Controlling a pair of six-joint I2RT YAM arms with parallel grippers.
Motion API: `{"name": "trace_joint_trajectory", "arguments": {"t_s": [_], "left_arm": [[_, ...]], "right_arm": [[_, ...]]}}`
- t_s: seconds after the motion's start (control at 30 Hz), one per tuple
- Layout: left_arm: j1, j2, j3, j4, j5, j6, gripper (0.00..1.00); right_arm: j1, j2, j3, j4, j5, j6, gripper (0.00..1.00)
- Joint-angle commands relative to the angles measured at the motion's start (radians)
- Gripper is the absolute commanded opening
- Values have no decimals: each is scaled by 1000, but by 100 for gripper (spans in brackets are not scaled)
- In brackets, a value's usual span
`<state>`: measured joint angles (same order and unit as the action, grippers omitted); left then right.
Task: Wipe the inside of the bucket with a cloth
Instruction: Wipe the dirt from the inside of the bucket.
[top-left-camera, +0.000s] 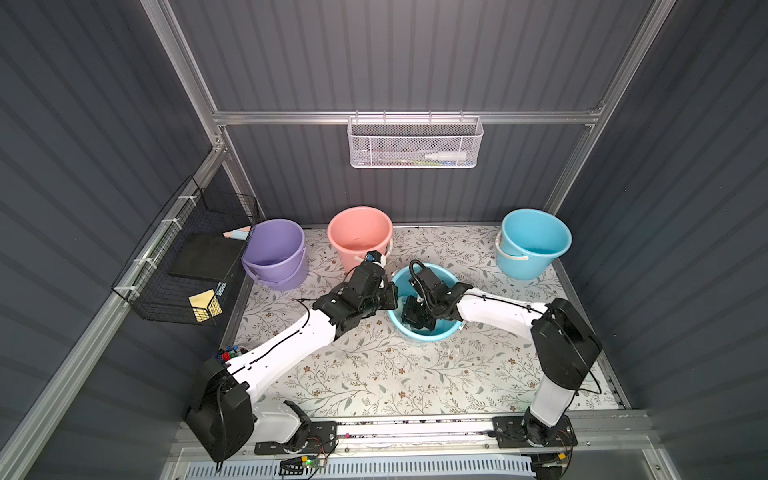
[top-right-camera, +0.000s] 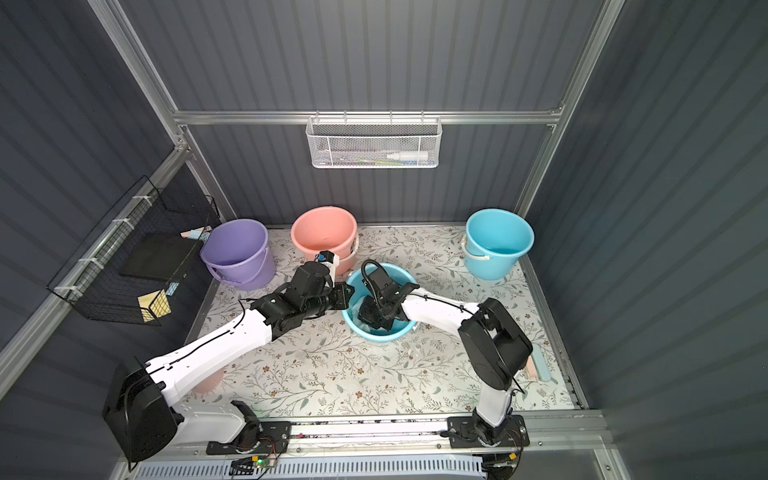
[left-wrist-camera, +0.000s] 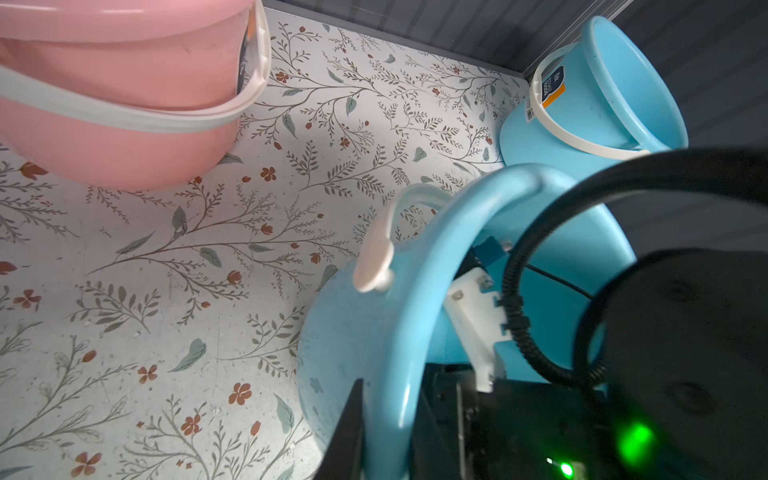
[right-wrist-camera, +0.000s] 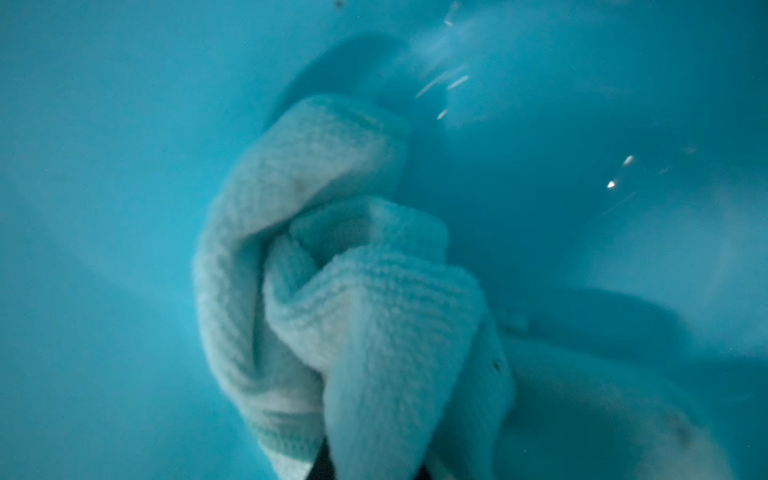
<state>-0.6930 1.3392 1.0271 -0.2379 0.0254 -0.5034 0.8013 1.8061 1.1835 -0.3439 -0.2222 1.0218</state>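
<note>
The light blue bucket (top-left-camera: 432, 334) stands upright in the middle of the floral mat, seen in both top views (top-right-camera: 376, 336). My left gripper (top-left-camera: 392, 293) is shut on its rim (left-wrist-camera: 415, 291), one finger outside the wall and one inside. My right gripper (top-left-camera: 409, 324) reaches down inside the bucket. In the right wrist view it (right-wrist-camera: 370, 469) is shut on a bunched white terry cloth (right-wrist-camera: 332, 270) that presses against the blue inner wall (right-wrist-camera: 124, 166). Water droplets glint on the wall beyond the cloth.
A purple bucket (top-left-camera: 274, 249), a pink bucket (top-left-camera: 359, 237) and another blue bucket (top-left-camera: 534, 241) stand upright along the back wall. A black wire basket (top-left-camera: 187, 257) hangs on the left wall, a white mesh basket (top-left-camera: 415, 143) on the back rail. Small coloured items (top-left-camera: 228, 355) sit by the left arm.
</note>
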Motion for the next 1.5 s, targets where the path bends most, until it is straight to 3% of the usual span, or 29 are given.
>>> {"name": "trace_joint_trajectory", "arguments": {"t_s": [0.0, 0.2, 0.4, 0.7, 0.93, 1.2, 1.4, 1.47], "left_arm": [[-3, -20, 24, 47, 19, 0, 0], [-3, -23, 19, 49, 19, -2, 0], [-3, -25, 14, 55, 18, -1, 0], [-3, -19, 15, 58, 19, 1, 0], [-3, -24, 9, 58, 19, -1, 0], [-3, -28, 11, 52, 22, -1, 0], [-3, -28, 11, 50, 25, 0, 0], [-3, -28, 10, 49, 25, 0, 0]], "right_arm": [[1, 50, -1, 8, 62, 8, 0], [1, 77, 2, -16, 83, -8, 0], [8, -17, 7, -80, 130, -61, 0], [10, -187, 23, -182, 148, -284, 0], [10, -303, 5, -116, 133, -603, 0], [10, -385, 12, -14, 200, -1078, 0], [10, -415, 10, 31, 152, -1484, 0], [10, -416, 6, 65, 203, -1560, 0]]}}
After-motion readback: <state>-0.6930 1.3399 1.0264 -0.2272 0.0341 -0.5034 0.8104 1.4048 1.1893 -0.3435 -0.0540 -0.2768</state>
